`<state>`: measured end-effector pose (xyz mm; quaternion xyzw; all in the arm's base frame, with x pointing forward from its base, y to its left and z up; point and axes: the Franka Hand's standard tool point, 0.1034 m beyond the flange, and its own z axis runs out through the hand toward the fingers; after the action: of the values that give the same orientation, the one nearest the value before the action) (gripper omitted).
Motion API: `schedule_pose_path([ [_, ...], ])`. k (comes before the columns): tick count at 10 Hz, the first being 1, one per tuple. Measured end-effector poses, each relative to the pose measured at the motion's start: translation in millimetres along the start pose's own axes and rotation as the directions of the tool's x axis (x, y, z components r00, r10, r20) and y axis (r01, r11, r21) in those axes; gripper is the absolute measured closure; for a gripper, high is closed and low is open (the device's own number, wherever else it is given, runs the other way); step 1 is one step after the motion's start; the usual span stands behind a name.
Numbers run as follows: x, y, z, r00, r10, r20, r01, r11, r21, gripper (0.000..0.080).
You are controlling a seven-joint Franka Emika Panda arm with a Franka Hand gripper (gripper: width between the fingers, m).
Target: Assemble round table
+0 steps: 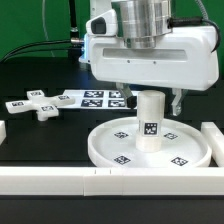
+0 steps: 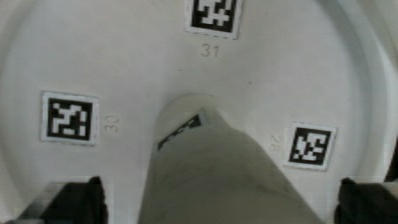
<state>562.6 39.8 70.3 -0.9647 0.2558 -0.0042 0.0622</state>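
The gripper point(image 1: 149, 101) is hovering with its jaws spread wide, gripping nothing. The short cylinder leg point(image 1: 150, 125) is standing upright at the centre of the large round disc point(image 1: 102, 150). Its top is sitting between the fingers point(image 2: 71, 200), touching neither.

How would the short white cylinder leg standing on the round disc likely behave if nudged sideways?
The short white plastic cylinder leg stands upright, taller than wide, so it could tip. Once on its side it would probably roll, though the raised rim of the large white round disc might stop it.
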Motion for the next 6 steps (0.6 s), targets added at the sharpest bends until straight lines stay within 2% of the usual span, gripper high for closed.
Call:
schedule_pose_path([
  [3, -0.2, -3.7, -1.8, 0.946, -0.324, -0.005, 0.324, 0.946, -0.015, 0.0151],
  [6, 0.2, -2.3, -1.0, 0.869, -0.495, -0.001, 0.495, 0.869, -0.018, 0.0151],
])
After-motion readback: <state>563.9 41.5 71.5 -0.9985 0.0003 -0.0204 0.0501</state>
